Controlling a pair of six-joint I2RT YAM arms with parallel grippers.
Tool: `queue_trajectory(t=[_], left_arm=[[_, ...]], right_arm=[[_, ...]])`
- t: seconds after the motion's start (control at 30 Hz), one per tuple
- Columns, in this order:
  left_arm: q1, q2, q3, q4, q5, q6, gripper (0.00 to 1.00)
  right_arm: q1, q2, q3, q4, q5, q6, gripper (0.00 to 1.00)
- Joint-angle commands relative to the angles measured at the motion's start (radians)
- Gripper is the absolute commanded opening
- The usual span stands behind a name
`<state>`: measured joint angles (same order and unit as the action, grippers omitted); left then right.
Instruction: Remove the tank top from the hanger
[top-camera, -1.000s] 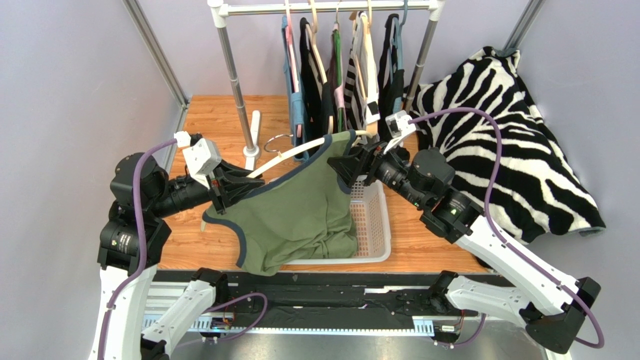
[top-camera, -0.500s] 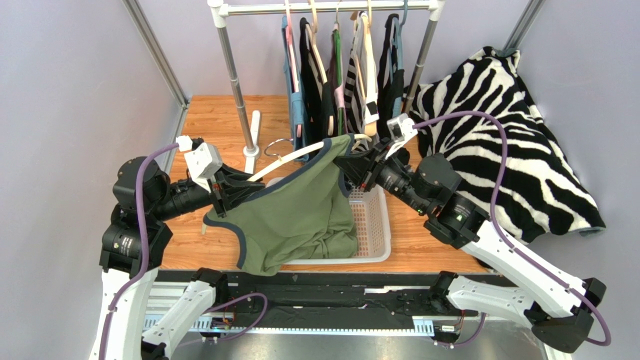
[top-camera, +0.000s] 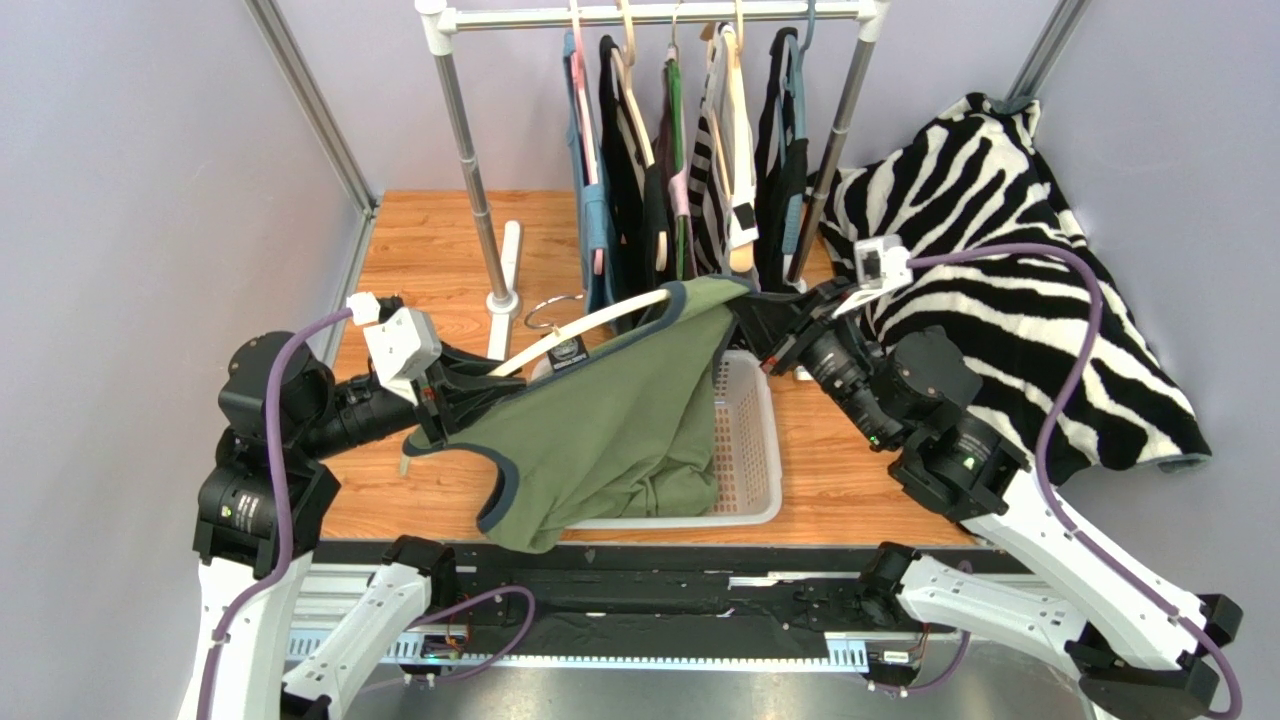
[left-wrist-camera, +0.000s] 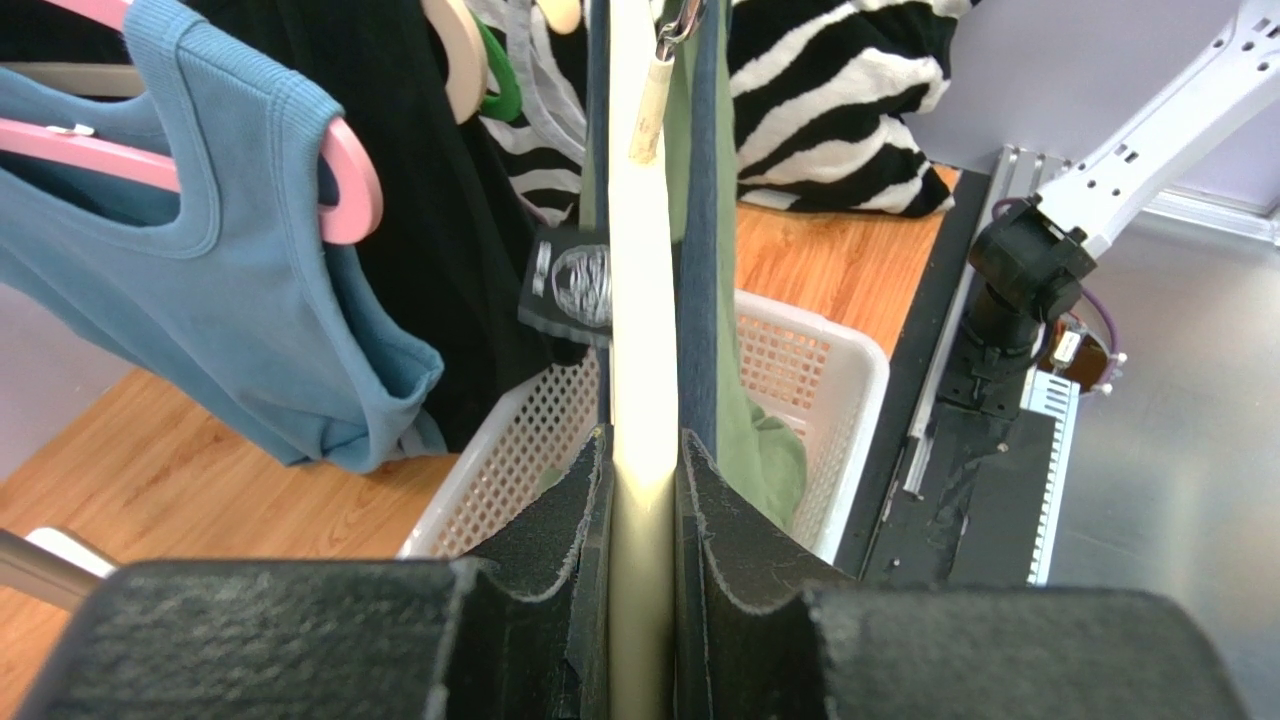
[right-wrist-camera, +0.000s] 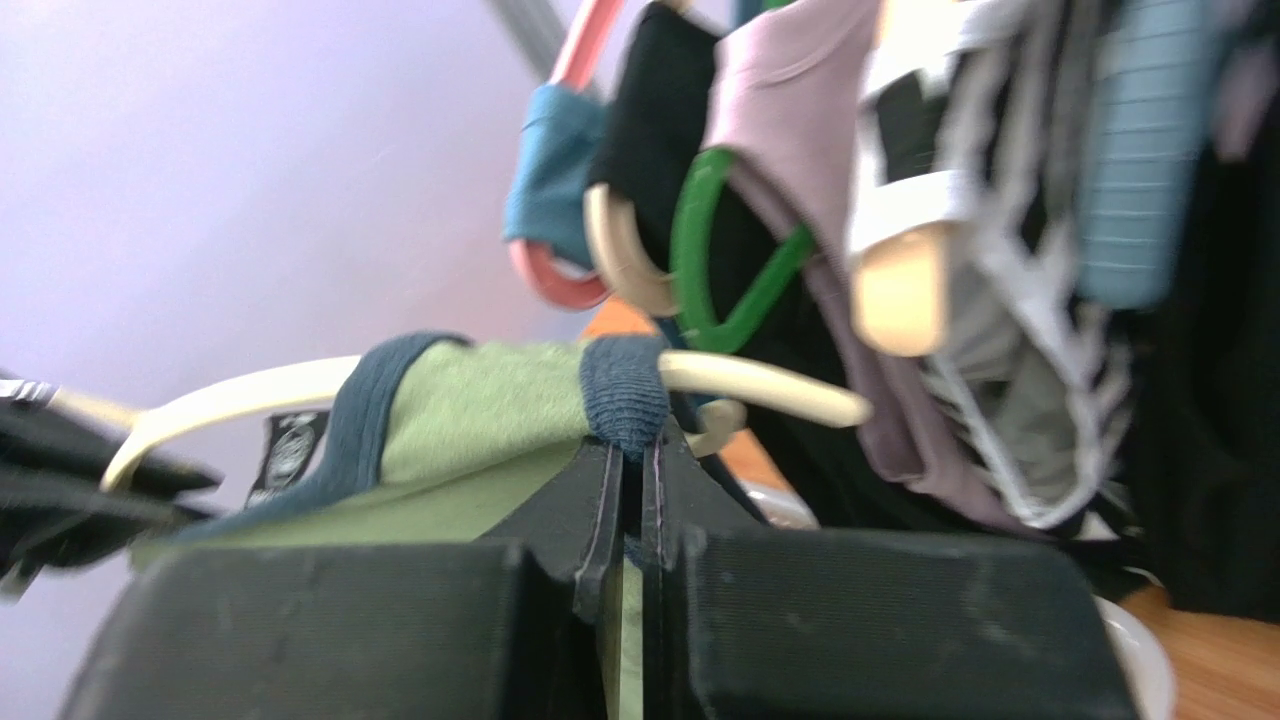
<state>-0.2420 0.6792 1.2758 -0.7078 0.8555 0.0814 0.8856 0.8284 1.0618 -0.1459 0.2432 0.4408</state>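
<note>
In the middle of the overhead view the green tank top (top-camera: 616, 428) hangs on a cream hanger (top-camera: 594, 317), its hem drooping into the white basket (top-camera: 751, 450) on the wooden surface (top-camera: 436, 240). The left tool (top-camera: 451, 393) is clamped on the hanger's lower-left end; the right tool (top-camera: 769, 321) pinches the tank top's shoulder at upper right.

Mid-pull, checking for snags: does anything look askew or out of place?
Nothing looks damaged. The hanger, clamped in the left gripper, lies tilted off the rail. The tank top slumps into the white basket. Its strap, pinched by the right gripper, loops the hanger's end.
</note>
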Motion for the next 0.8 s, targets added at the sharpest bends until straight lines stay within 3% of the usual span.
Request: queue_trajectory(t=[0.0, 0.27, 0.5, 0.77], left_arm=[[-0.002, -0.029, 0.033, -0.042, 0.025, 0.055, 0.01], [-0.002, -0.055, 0.091, -0.159, 0.036, 0.123, 0.01], [-0.002, -0.027, 0.226, -0.196, 0.073, 0.121, 0.01], [-0.002, 0.031, 0.255, -0.193, 0.077, 0.155, 0.01]], right_arm=[[-0.056, -0.070, -0.008, -0.006, 0.232, 0.021, 0.00], [-0.143, -0.109, -0.006, -0.104, 0.353, 0.018, 0.00], [-0.333, -0.126, -0.048, -0.201, 0.226, 0.104, 0.00], [-0.353, -0.158, -0.132, -0.218, 0.070, 0.121, 0.00]])
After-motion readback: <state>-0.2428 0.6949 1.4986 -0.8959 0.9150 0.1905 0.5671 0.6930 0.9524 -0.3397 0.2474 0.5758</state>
